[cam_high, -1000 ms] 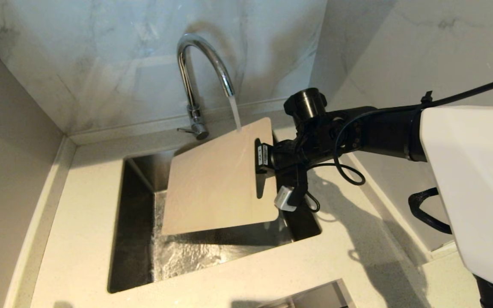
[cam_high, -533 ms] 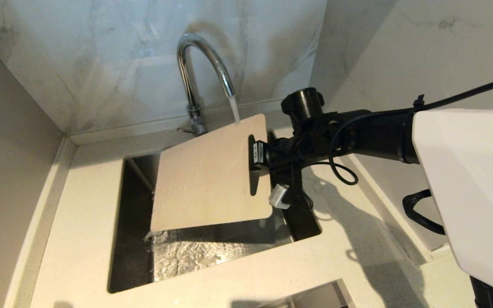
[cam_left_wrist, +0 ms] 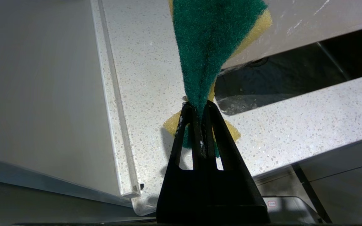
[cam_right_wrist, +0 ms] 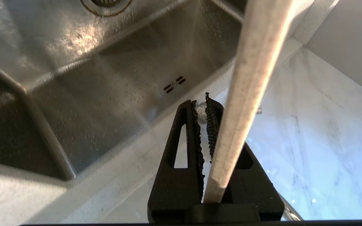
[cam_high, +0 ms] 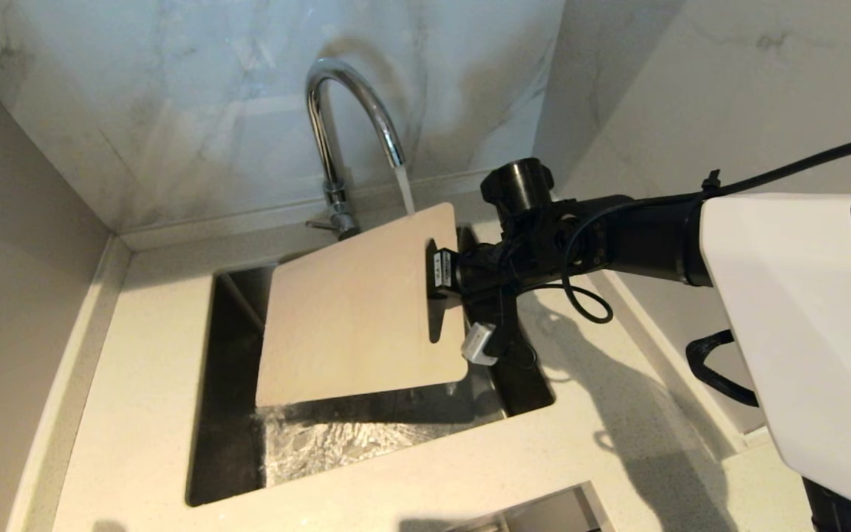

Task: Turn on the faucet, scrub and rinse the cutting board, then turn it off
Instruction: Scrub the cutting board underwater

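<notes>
Fingers point(cam_right_wrist: 214, 125) of the right gripper point(cam_right_wrist: 204, 119) are pinched on the cutting board point(cam_high: 355, 310), gripping its short end right at the handle slot. In the right wrist view the board's pale edge runs straight up out of the jaws, with the ribbed pads showing beside it. From the head view the right gripper point(cam_high: 442, 273) sits at the board's three o'clock edge, the black arm reaching in from the right.

The board hangs tilted over the sink point(cam_high: 233, 414), its far corner high at about one o'clock, its near-left corner low at seven o'clock. Water point(cam_high: 404, 191) pours from the faucet point(cam_high: 344, 111) and lands on that high corner. The faucet stands at twelve o'clock from the board, its small lever poking out at the base. Below the board's lower edge, at six o'clock, water ripples across the steel basin floor.

Over on the other side, the left gripper point(cam_left_wrist: 200, 108) has its fingers point(cam_left_wrist: 214, 125) pressed together on a green and yellow sponge point(cam_left_wrist: 209, 37), squeezing it into a narrow fold. It hangs above the speckled countertop point(cam_left_wrist: 149, 69), the dark sink opening off at its three o'clock.
</notes>
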